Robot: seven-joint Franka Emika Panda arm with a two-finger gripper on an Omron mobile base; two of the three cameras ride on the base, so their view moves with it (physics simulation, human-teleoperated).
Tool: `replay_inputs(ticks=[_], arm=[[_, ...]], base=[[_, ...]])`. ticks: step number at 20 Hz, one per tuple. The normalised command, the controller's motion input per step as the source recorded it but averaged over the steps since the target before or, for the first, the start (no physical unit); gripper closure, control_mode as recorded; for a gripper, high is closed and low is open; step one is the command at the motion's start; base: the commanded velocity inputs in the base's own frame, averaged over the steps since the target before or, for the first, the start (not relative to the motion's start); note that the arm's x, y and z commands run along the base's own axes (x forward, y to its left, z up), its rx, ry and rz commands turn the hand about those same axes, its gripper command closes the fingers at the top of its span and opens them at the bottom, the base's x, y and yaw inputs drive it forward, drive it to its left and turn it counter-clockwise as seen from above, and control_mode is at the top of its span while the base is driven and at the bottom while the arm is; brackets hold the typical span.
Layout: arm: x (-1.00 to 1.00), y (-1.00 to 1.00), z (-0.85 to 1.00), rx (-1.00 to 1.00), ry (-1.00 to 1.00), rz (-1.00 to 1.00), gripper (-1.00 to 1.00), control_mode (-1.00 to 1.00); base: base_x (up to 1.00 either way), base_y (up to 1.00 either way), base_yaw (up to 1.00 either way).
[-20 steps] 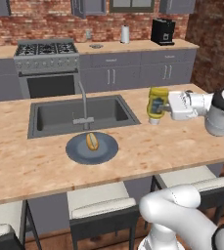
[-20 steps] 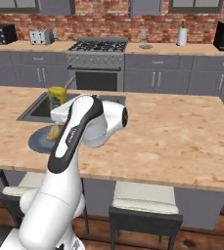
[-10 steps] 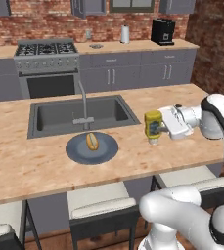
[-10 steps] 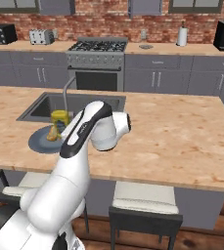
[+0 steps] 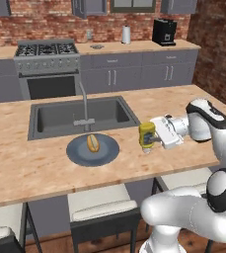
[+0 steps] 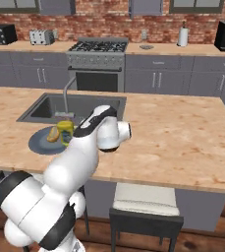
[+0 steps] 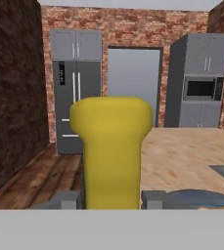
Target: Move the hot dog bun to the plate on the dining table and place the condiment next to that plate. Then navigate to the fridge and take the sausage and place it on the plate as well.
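Observation:
The hot dog bun (image 5: 92,143) lies on the round blue-grey plate (image 5: 80,156) on the pale wood dining table (image 5: 30,170), just in front of the sink. My gripper (image 5: 152,139) is shut on the yellow condiment bottle (image 5: 146,135), which is held upright a short way right of the plate. Its base does not touch the table top. From the other side, the condiment (image 6: 65,132) sits beside the bun (image 6: 52,135) and plate (image 6: 37,144). In the hand view the condiment (image 7: 112,146) stands between my fingertips (image 7: 64,198), the plate's rim (image 7: 191,197) is at lower right and the dark fridge (image 7: 74,107) is far behind.
The inset grey sink (image 5: 80,116) with its faucet (image 5: 85,106) lies just behind the plate. Stools (image 5: 102,205) stand under the table's near edge. A stove (image 5: 48,52) and a counter run along the brick back wall. Bare table top stretches right of my arm (image 6: 182,133).
My gripper has carried the condiment bottle lower, still in the air above the table, and a little toward the plate. The bun and plate have not moved.

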Motion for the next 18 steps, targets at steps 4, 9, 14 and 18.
replay_inputs(ticks=[4, 9, 14, 18], arm=[[0.67, 0.00, -0.46, 0.05, 0.00, 0.09, 1.00, -1.00], [0.68, 0.00, -0.39, 0.03, 0.00, 0.08, 1.00, -1.00], [0.69, -0.02, -0.37, 0.00, 0.00, 0.08, 1.00, -1.00], [0.61, -0.04, -0.37, 0.00, 0.00, 0.09, 1.00, -1.00]], base=[[0.00, 0.00, 0.00], [0.00, 0.00, 0.00], [0.00, 0.00, 0.00], [0.00, 0.00, 0.00]])
